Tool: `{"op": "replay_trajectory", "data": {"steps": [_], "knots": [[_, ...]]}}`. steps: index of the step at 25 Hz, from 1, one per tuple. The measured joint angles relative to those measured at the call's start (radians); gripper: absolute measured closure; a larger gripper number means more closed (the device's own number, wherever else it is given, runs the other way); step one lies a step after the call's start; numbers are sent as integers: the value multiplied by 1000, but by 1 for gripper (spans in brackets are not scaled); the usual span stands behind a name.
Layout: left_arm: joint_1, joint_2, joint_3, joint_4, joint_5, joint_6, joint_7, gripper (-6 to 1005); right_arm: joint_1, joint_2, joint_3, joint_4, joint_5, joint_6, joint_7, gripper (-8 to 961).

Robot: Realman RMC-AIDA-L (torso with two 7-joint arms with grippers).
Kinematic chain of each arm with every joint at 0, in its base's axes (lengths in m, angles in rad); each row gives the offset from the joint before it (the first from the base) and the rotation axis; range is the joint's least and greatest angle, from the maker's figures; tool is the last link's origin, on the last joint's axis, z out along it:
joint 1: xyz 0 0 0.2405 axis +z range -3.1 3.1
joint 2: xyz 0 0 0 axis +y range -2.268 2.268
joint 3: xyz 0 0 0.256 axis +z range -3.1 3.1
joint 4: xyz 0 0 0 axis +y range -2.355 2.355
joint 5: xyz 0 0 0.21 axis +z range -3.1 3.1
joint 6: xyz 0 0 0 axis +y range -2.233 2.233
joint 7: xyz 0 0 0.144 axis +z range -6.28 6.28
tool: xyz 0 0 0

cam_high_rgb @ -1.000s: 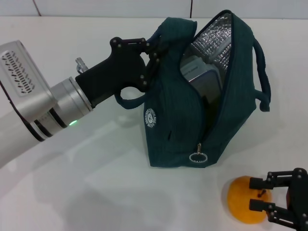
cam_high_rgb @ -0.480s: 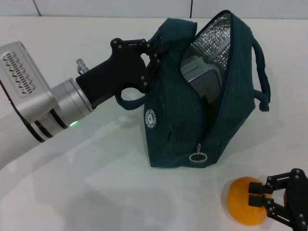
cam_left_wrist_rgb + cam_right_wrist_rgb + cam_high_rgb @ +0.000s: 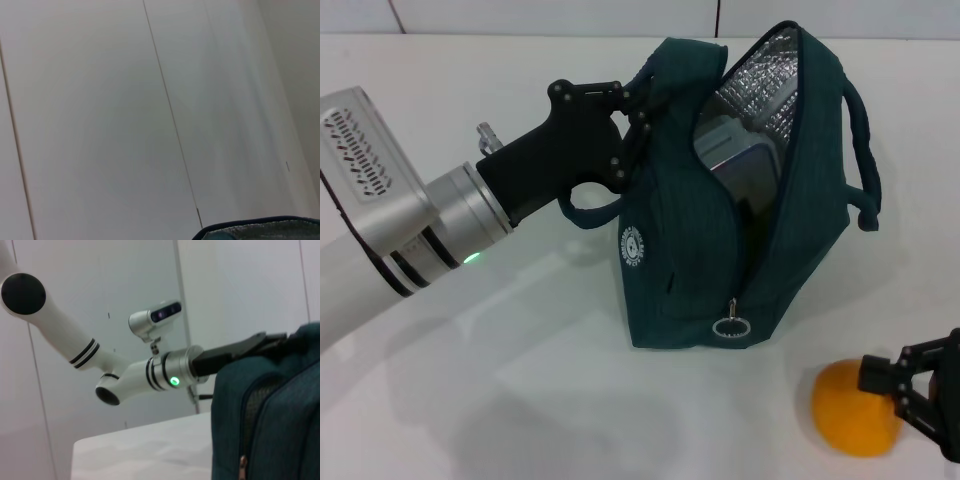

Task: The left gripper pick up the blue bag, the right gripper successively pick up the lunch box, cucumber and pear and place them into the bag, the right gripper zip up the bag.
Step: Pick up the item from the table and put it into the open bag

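Observation:
The blue bag (image 3: 720, 230) stands upright on the white table, its top unzipped, with the grey lunch box (image 3: 735, 160) inside against the silver lining. My left gripper (image 3: 630, 125) is shut on the bag's upper edge by the handle. An orange-yellow pear (image 3: 850, 410) lies on the table in front of the bag to the right. My right gripper (image 3: 905, 395) is closing at the pear's right side, its fingers nearly shut at the fruit's edge. The cucumber is out of view. The right wrist view shows the bag (image 3: 270, 415) and its zip pull (image 3: 242, 462).
The white table (image 3: 520, 380) stretches out around the bag. A metal ring zip pull (image 3: 731, 327) hangs at the bag's front lower end. In the right wrist view the left arm (image 3: 160, 375) reaches across to the bag.
My right gripper has slid to the right, from over the pear to its right edge. The pear has shifted a little to the right. Left gripper and bag have stayed still.

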Motion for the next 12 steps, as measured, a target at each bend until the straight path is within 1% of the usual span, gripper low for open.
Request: {"op": "replay_trajectory", "data": {"steps": [3,6,9,12], "knots": [[2,0,0,1,-1,0,0,869,-7,3,36,-2,1,-21,-43,880],[6,1,0,5,0,4,0,869,-7,3,45,-6,1,-35,-53,916],[8,4,2,6,5,24,0,868,-8,8,85,-19,2,-65,-59,916],[13,6,9,7,6,57,-1,868,-9,19,152,-35,3,-118,-61,916]]}}
